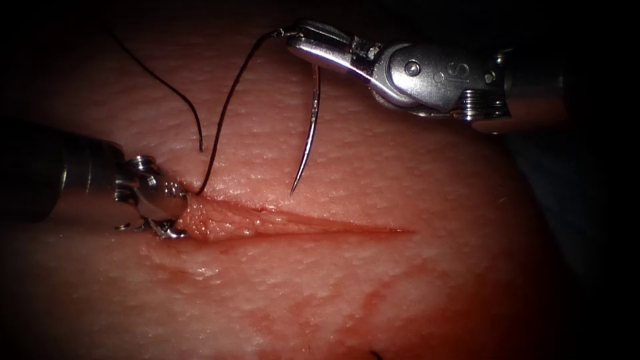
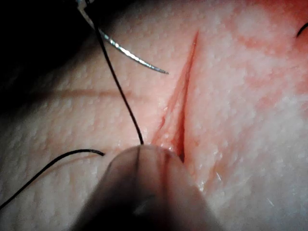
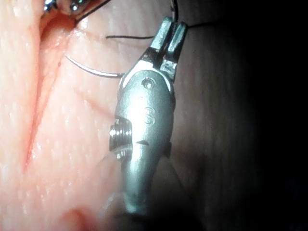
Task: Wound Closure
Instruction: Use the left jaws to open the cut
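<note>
The cut (image 1: 300, 223) runs across the tissue (image 1: 400, 167). My right tool (image 1: 300, 37) is shut on the curved needle (image 1: 310, 127) near its tail. The needle hangs free above the tissue, its tip just beyond the cut's far edge and outside the tissue. Dark thread (image 1: 230, 100) runs from the needle's tail down into the tissue at the cut's left end. A free thread end (image 1: 167, 87) lies beside it. My left tool (image 1: 175, 213) holds the cut open at that left end. The wrist views show the needle (image 2: 134, 57) (image 3: 91, 71), the right tool (image 3: 169, 31) and the cut (image 2: 185, 82).
Red fluid (image 1: 373, 293) stains the tissue on the near side of the cut. A short dark thread end (image 1: 375, 353) lies at the near edge. The right tool's wrist and shaft (image 1: 467, 83) reach in over the far right of the tissue.
</note>
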Motion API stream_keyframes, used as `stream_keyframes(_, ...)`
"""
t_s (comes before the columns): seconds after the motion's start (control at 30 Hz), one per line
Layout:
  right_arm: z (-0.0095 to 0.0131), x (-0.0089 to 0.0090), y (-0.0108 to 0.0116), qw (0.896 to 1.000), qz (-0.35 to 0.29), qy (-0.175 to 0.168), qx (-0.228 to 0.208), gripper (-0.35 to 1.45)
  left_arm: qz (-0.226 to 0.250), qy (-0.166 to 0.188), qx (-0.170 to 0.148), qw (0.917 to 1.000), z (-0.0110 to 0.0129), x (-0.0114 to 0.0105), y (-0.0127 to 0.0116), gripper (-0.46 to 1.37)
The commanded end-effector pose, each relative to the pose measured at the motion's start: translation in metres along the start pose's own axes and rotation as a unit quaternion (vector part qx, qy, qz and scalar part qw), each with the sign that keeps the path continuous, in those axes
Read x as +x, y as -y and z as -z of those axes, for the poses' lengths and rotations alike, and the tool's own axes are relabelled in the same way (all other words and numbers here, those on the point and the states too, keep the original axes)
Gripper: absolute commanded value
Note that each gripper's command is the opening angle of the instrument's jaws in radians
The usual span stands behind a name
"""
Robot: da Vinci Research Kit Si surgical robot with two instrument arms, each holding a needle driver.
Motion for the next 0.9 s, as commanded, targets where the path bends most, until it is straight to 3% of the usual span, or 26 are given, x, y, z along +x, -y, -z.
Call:
stream_keyframes(0.03,0.0000,0.0000,0.0000,1.000,0.000,0.000,-0.002,-0.35,0.000,0.000,0.003,1.0000,0.0000,0.0000,0.0000,1.32)
stream_keyframes(0.9,-0.0001,0.0000,0.0001,1.000,0.000,0.001,-0.002,-0.35,-0.002,0.000,0.003,1.0000,-0.0001,0.0000,0.0000,1.30)
